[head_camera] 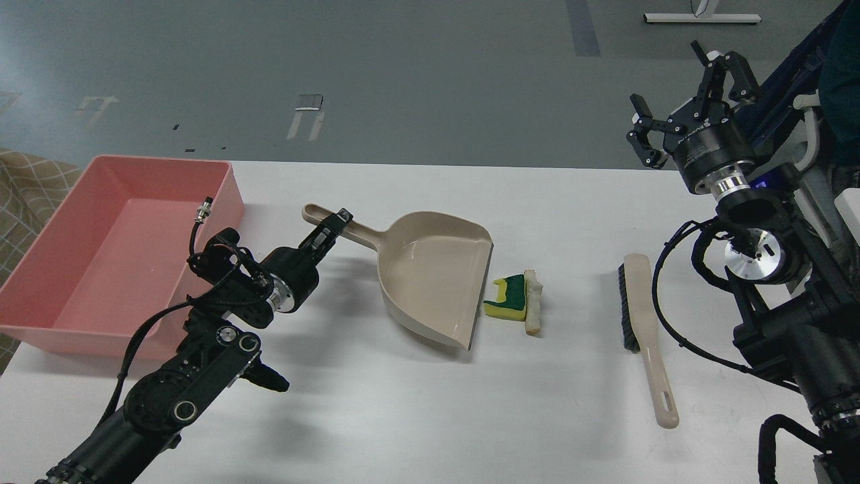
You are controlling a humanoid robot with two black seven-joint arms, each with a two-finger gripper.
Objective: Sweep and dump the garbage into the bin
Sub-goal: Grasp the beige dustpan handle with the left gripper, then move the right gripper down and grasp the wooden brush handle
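My left gripper (334,227) is shut on the handle of the beige dustpan (430,272), which looks slightly tilted on the white table. The dustpan's open front edge faces right. The garbage lies just right of that edge: a yellow sponge piece with a green top (508,300) and a whitish stick-like piece (533,302) touching its right side. The pink bin (227,195) stands at the table's left, beside my left arm. My right gripper (678,84) is open and empty, raised over the table's back right corner.
A beige brush with black bristles (643,323) lies on the table right of the garbage, handle toward the front. My right arm's body and cables fill the right edge. A checked cloth (27,181) shows at the far left behind the bin.
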